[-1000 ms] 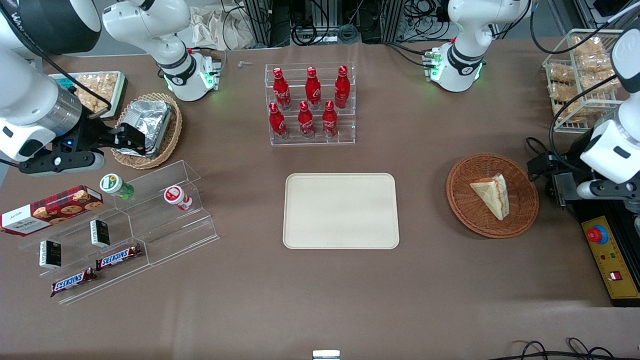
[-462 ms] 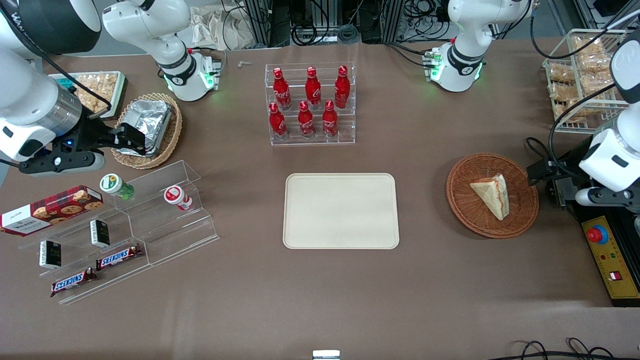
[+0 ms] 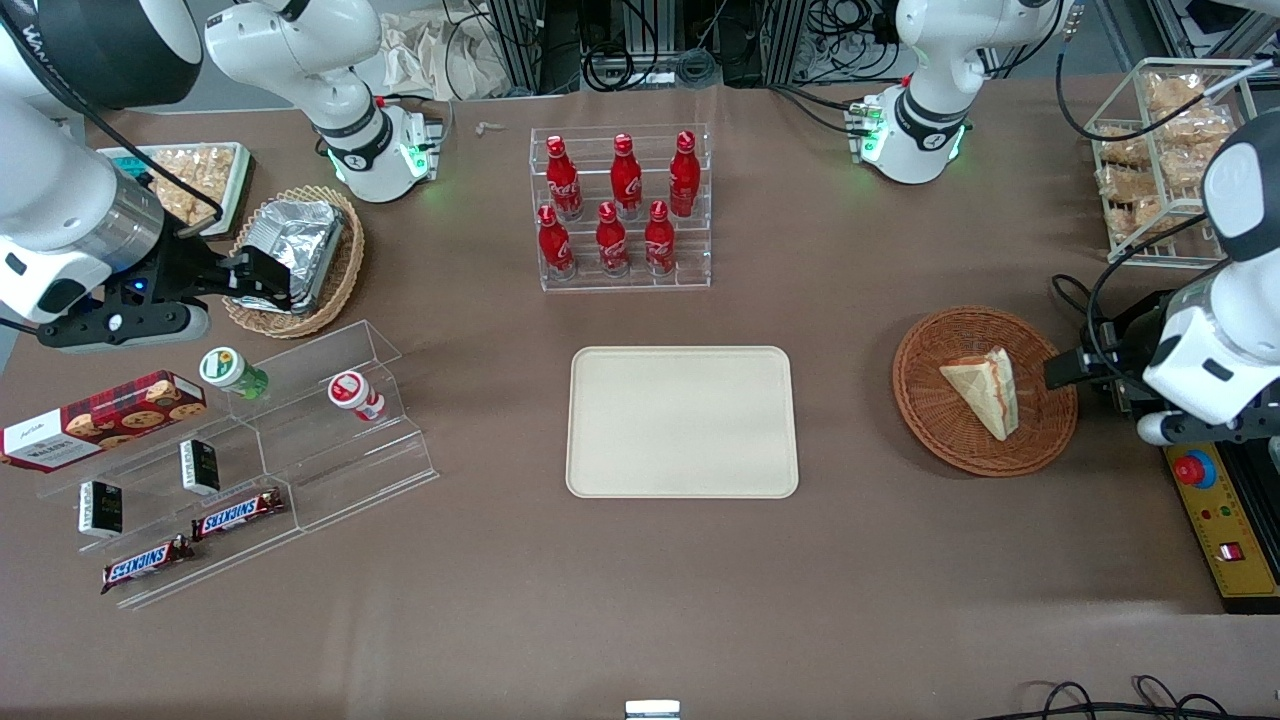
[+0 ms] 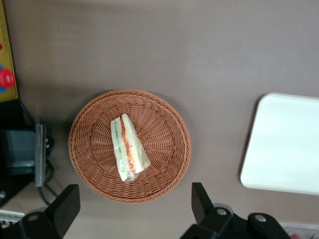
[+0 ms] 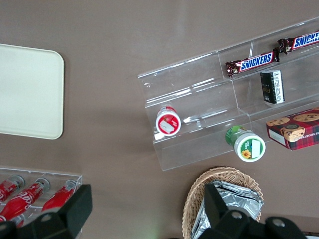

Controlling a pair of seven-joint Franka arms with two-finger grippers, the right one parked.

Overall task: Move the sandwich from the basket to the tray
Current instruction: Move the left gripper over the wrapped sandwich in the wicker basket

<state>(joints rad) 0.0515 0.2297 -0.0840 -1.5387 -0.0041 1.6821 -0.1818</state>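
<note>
The sandwich [image 3: 985,390], a pale bread wedge with red and green filling, lies in the reddish-brown wicker basket [image 3: 925,425] toward the working arm's end of the table. My left gripper [image 3: 1068,368] hovers at the basket's rim on the side away from the tray. In the left wrist view the sandwich [image 4: 128,148] rests in the basket [image 4: 167,164]. The gripper [image 4: 133,209] is open and holds nothing, its black fingers [image 4: 67,205] spread wider than the sandwich. The cream tray [image 3: 682,422] sits mid-table and a corner of the tray [image 4: 286,144] shows beside the basket.
A yellow control box with a red button [image 3: 1195,468] lies close beside the gripper. A wire basket of snacks [image 3: 1150,160] stands farther from the camera. A clear rack of red bottles [image 3: 620,210] is farther back than the tray. Stepped acrylic shelves [image 3: 300,440] and a foil packet in a tan basket [image 3: 295,250] lie toward the parked arm's end.
My left arm has swung nearer to the front camera, and the gripper has moved in to the basket's rim. The sandwich, basket and tray have not moved.
</note>
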